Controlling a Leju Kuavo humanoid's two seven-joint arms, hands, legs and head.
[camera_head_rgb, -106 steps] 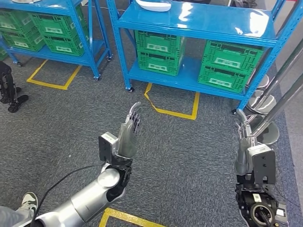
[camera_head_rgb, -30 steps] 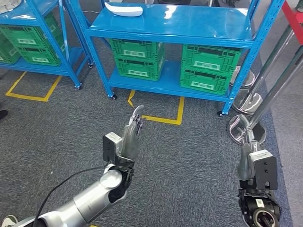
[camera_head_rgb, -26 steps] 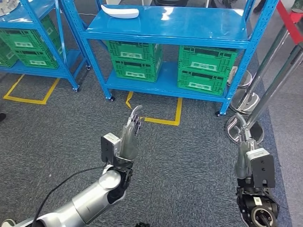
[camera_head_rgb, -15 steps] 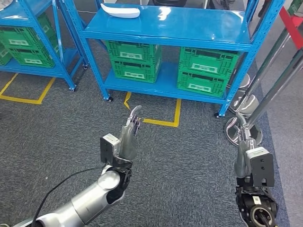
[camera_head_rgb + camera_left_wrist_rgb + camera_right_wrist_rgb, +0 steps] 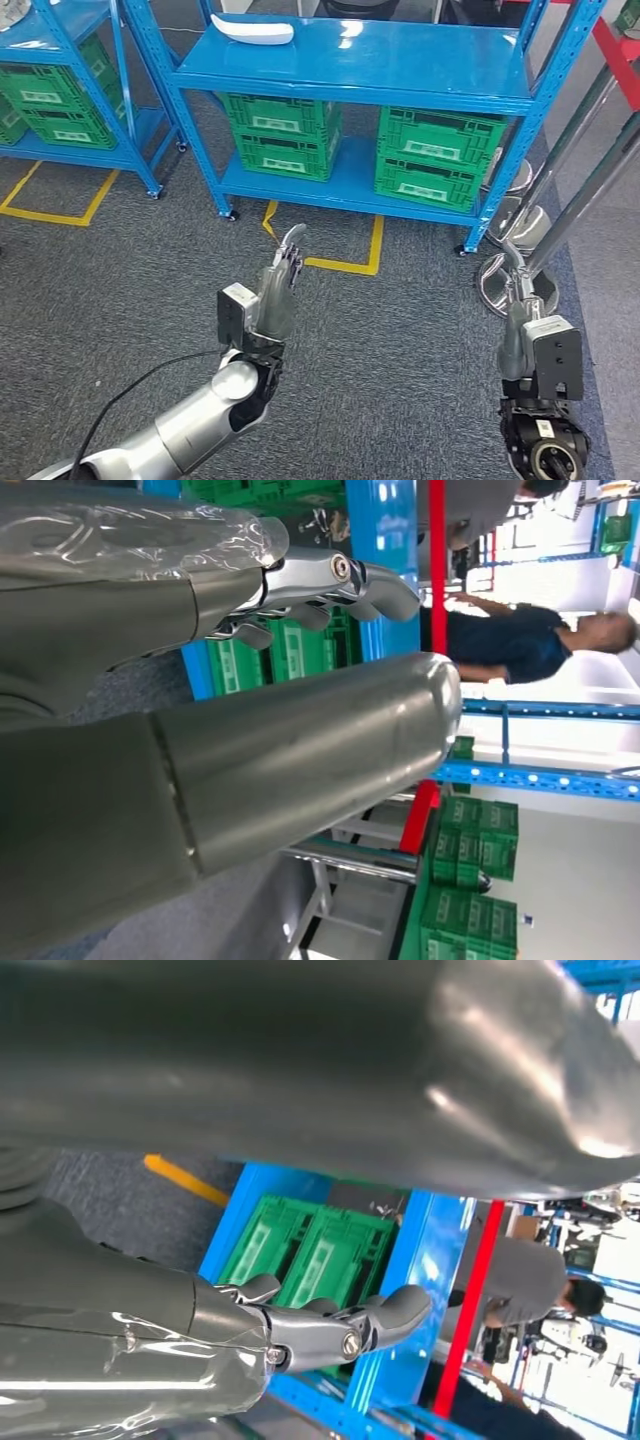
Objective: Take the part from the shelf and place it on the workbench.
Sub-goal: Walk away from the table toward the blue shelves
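A white elongated part (image 5: pixel 252 29) lies on the top level of the blue shelf (image 5: pixel 355 60), at its far left end. My left hand (image 5: pixel 278 285) is raised over the carpet well short of the shelf, fingers straight and apart, holding nothing. My right hand (image 5: pixel 517 305) is raised at the right, fingers extended, empty too. The left wrist view has the left hand's thumb (image 5: pixel 302 750) and fingers (image 5: pixel 332 585) spread with nothing between them. In the right wrist view, the right hand's fingers (image 5: pixel 332 1325) are likewise stretched out and empty.
Green crates (image 5: pixel 287 128) (image 5: pixel 436 152) fill the shelf's lower level. A second blue shelf (image 5: pixel 56 70) with green crates stands at the left. Yellow floor tape (image 5: pixel 332 262) marks the carpet before the shelf. Chrome stands (image 5: pixel 521 280) rise at the right. A person (image 5: pixel 528 645) stands beyond the shelves.
The whole view has shifted as the camera moved: the shelf with the part now sits more centrally and slightly nearer. Both hands keep their raised, open pose.
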